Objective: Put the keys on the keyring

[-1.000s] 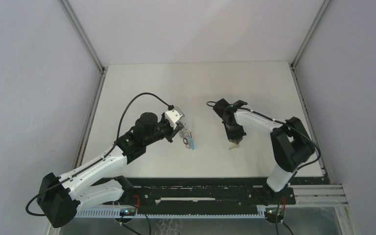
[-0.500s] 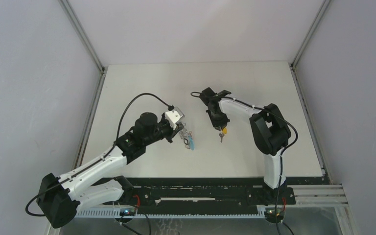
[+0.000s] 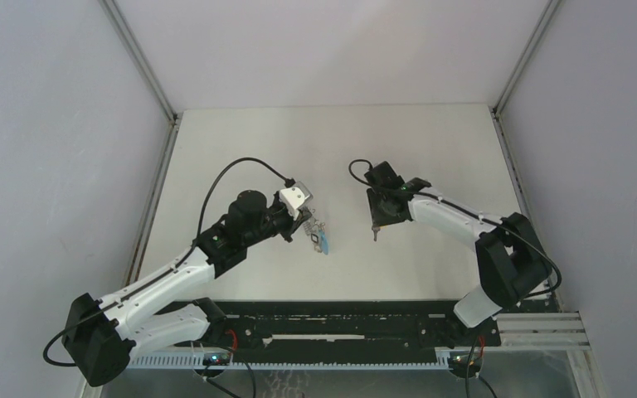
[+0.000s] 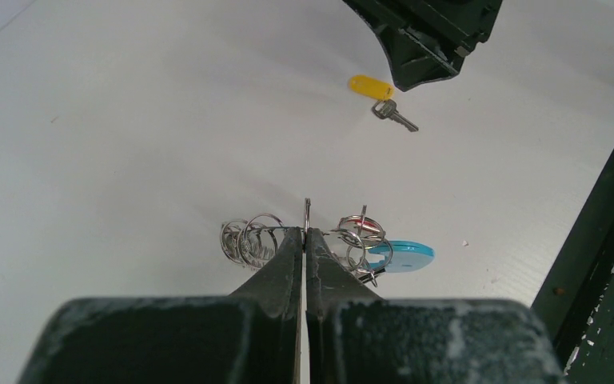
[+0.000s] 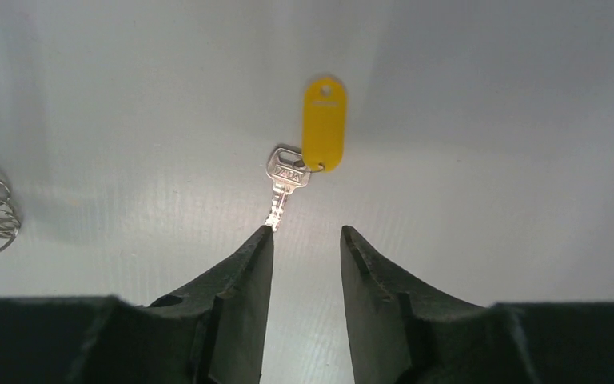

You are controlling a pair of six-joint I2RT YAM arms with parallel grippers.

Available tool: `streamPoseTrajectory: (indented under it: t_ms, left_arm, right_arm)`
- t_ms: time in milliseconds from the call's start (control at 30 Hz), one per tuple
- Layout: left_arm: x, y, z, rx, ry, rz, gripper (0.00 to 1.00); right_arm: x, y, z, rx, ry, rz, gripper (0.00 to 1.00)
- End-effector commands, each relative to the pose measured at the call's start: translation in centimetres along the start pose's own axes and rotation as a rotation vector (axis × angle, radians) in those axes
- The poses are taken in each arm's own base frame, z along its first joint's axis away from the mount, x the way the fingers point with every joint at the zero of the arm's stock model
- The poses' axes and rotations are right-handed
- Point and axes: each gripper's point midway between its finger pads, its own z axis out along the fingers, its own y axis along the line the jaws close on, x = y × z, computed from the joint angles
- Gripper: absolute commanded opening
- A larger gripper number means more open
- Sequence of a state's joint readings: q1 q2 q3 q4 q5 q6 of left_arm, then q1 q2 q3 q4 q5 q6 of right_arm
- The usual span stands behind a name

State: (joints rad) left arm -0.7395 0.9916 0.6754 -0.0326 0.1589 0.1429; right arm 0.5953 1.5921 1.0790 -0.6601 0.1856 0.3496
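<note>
My left gripper (image 4: 305, 232) is shut on the thin metal keyring (image 4: 307, 210), seen edge-on well above the table. Several small rings (image 4: 249, 240), a cyan piece (image 4: 404, 256) and a red tag (image 4: 361, 222) hang on the keyring. From above, the left gripper (image 3: 308, 224) holds that keyring bundle (image 3: 321, 240) at mid-table. A silver key (image 5: 285, 180) with a yellow tag (image 5: 323, 124) lies flat on the table, just beyond my right gripper (image 5: 304, 230). That gripper is open with nothing between its fingers. The key (image 3: 373, 233) lies under the right gripper (image 3: 379, 217).
The white table (image 3: 315, 141) is walled by grey panels left and right. A black rail (image 3: 340, 319) runs along the near edge by the arm bases. The right gripper's black body (image 4: 432, 36) shows above the yellow tag (image 4: 370, 86).
My right gripper has opened and let go of the key with the yellow tag, which now lies on the table. The right arm has swung out to the right. The left arm has not moved.
</note>
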Motion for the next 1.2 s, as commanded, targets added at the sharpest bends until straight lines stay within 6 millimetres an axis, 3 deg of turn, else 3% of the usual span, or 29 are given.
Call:
streamPoseTrajectory:
  t_ms: [0, 133, 233, 500, 933, 1167]
  left_arm:
    - [-2.4, 0.1, -0.4, -0.006, -0.09, 0.028, 0.0]
    - [-2.5, 0.0, -0.5, -0.001, -0.093, 0.027, 0.0]
    - [-2.5, 0.1, -0.5, -0.005, -0.092, 0.028, 0.0]
    - [-2.5, 0.1, -0.4, -0.005, -0.086, 0.026, 0.0]
    - [-2.5, 0.0, -0.5, 0.0, -0.089, 0.026, 0.0]
    - [-2.4, -0.1, -0.3, 0.005, -0.085, 0.026, 0.0]
  right_arm:
    - [-2.7, 0.7, -0.1, -0.061, -0.176, 0.113, 0.39]
    - [-2.6, 0.6, 1.1, -0.172, -0.189, 0.088, 0.47]
    - [-2.3, 0.5, 1.6, -0.185, -0.178, 0.115, 0.47]
    - [-2.3, 1.1, 1.8, -0.049, -0.223, 0.318, 0.44]
    - [-2.9, 0.8, 3.6, -0.141, -0.214, 0.108, 0.5]
    - [-1.6, 0.6, 4.8, -0.122, -0.159, 0.099, 0.5]
